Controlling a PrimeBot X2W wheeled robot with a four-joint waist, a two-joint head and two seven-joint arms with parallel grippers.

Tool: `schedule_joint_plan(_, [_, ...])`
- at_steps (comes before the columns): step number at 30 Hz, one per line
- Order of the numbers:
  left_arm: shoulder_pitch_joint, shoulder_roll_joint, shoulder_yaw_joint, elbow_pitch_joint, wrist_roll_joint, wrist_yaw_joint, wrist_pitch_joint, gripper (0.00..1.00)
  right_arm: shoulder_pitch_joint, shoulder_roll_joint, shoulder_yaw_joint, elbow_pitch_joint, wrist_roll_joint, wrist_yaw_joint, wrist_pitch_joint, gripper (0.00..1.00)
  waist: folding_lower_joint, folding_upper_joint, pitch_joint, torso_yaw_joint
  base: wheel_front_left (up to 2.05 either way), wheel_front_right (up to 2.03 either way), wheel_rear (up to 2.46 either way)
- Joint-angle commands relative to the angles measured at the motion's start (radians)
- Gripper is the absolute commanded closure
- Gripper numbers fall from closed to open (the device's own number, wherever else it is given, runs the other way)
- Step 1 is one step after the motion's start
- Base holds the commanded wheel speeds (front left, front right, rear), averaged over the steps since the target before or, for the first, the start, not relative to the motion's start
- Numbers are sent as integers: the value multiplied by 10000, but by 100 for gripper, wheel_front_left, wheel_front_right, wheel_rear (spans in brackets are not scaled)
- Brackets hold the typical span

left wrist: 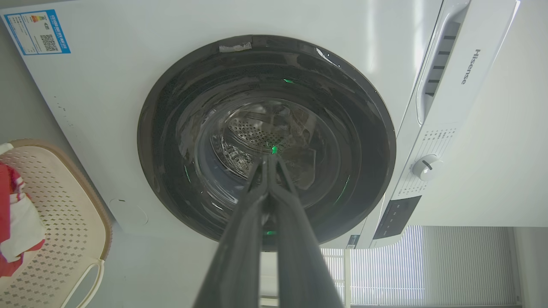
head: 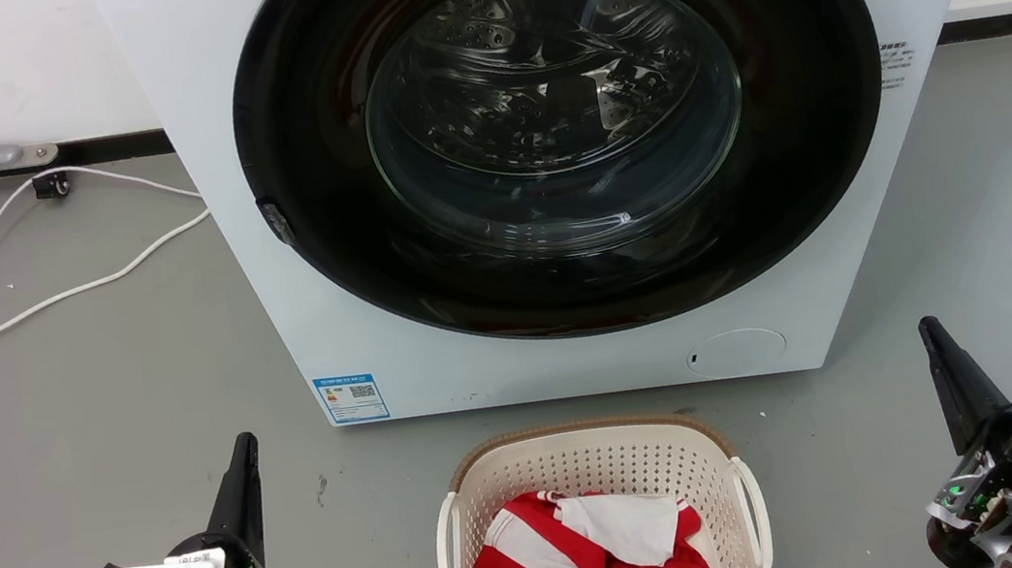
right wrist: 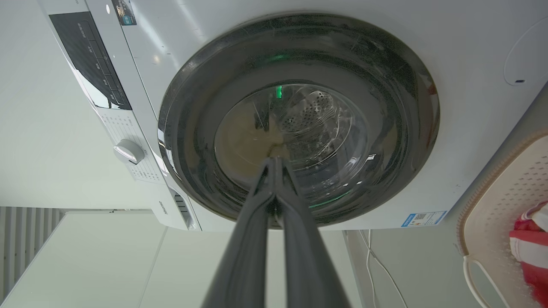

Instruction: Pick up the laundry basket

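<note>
**Basket on floor in front of washer, both grippers clear of it**

The laundry basket point(head: 594, 468) sits on the grey floor point(head: 91, 397) at the bottom middle of the head view. It is near the front of the white washing machine point(head: 576, 368), below the round dark door point(head: 558, 121), and a strip of floor shows between the two. It is cream with perforated walls, a brown rim and a white handle on each side point(head: 446, 536) point(head: 752, 501). Red and white clothes point(head: 591, 556) lie bunched inside it.

The left gripper point(head: 246, 445) is at the lower left over the floor, well apart from the basket, pointing up toward the machine. Its jaws are together and hold nothing. In the left wrist view, the left gripper point(left wrist: 267, 161) points at the door glass, tips touching. The basket point(left wrist: 64, 222) is at that view's left edge.

The right gripper point(head: 928, 328) is at the lower right, also well apart from the basket. Its jaws are together and hold nothing. In the right wrist view, the right gripper point(right wrist: 276, 161) points at the door. The basket point(right wrist: 505, 192) is at that view's right edge.

A white cable point(head: 77, 292) runs across the floor left of the machine. A blue label point(head: 351, 398) is at the lower left of the machine's front. A control knob point(left wrist: 426, 167) shows on the panel.
</note>
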Motion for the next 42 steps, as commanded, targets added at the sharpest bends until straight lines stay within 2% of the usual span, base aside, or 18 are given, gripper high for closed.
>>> schedule_joint_plan(1, [-100,-6,34,12,9,-37,25,100,-102,40,-15,7,-35,0,20,100,0,-1,0,0,0,0,0])
schedule_joint_plan(18, [-100,-11,41,11,18,-37,33,100,-104,49,-30,9,-50,0,38,100,0,-1,0,0,0,0,0])
schedule_joint_plan(19, [-3,-4,10,1,3,0,1,0,-1,15,-15,-1,-12,0,7,0,0,-1,0,0,0,0,0])
schedule_joint_plan(24, [336,-67,-44,357,13,11,-42,0,353,56,25,337,-16,-2,-24,0,0,-1,2,0,0,0,0])
schedule_joint_plan(35, [562,-59,-91,-103,322,7,-548,0,511,56,213,-30,-297,-1,-528,0,0,-1,15,1,0,0,0])
schedule_joint_plan(42, [628,-53,245,-293,992,4,-913,0,494,56,122,-200,-1225,0,-892,0,0,-1,24,7,0,0,0])
